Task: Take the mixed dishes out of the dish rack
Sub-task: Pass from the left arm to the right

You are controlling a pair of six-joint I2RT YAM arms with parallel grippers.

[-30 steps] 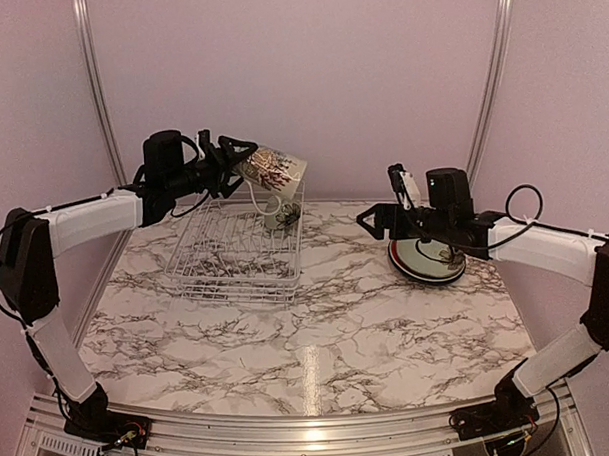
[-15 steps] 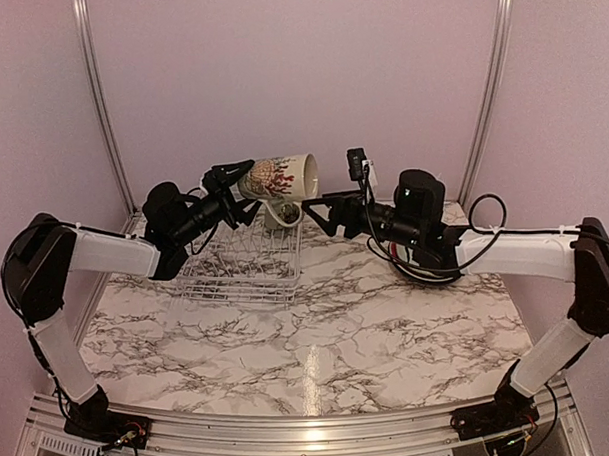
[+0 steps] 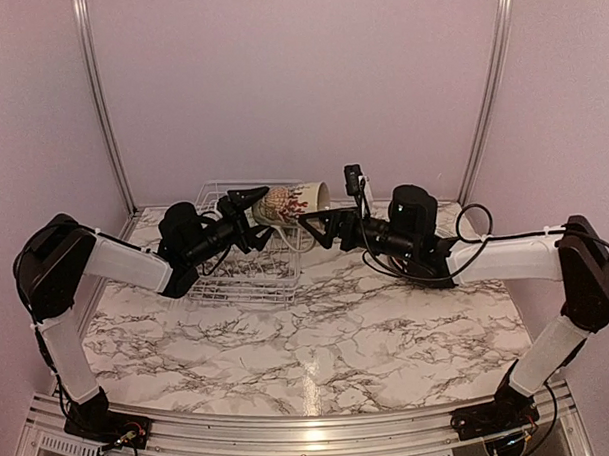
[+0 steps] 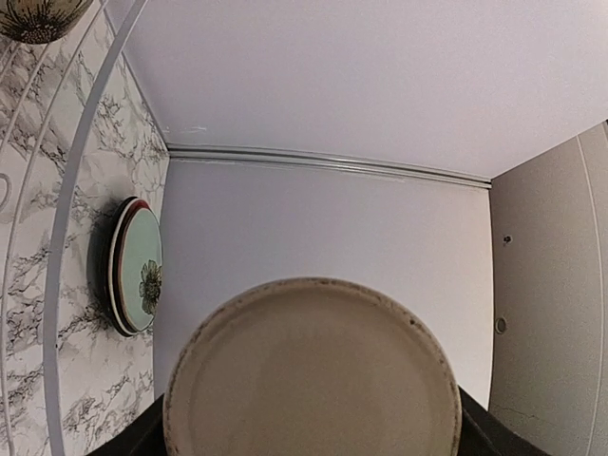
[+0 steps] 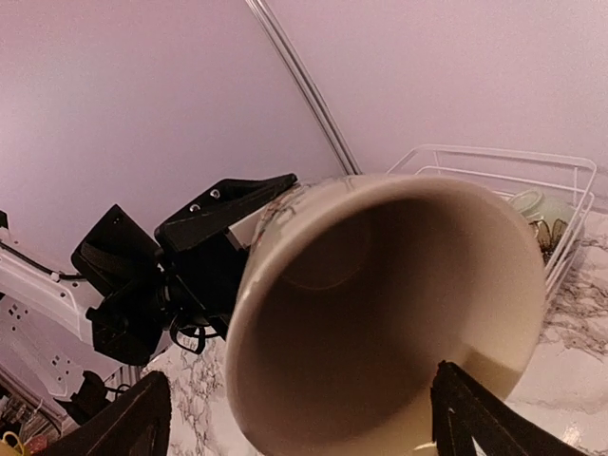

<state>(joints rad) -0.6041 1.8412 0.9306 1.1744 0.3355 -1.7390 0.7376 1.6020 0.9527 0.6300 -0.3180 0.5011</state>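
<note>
My left gripper point(image 3: 262, 211) is shut on the cream floral mug point(image 3: 289, 202), holding it on its side in the air above the right end of the white wire dish rack point(image 3: 241, 276). The left wrist view shows the mug's round base point(image 4: 312, 380) between the dark fingers. My right gripper point(image 3: 317, 224) is open at the mug's mouth; in the right wrist view the wide rim point(image 5: 380, 313) sits between its fingers point(image 5: 128, 427). A small pale green bowl point(image 5: 530, 203) is in the rack. The pale green plate point(image 4: 144, 271) lies stacked on the cream dark-rimmed plate point(image 4: 115, 271) on the table.
The marble table point(image 3: 318, 338) spreads in front of both arms. A pink back wall point(image 3: 300, 88) with metal corner rails stands close behind the rack. In the top view my right arm point(image 3: 486, 254) lies across the spot where the plates are.
My left arm has brought the mug down and rightward over the rack's right end. My right arm has swung left from the plates to the mug's mouth, still open.
</note>
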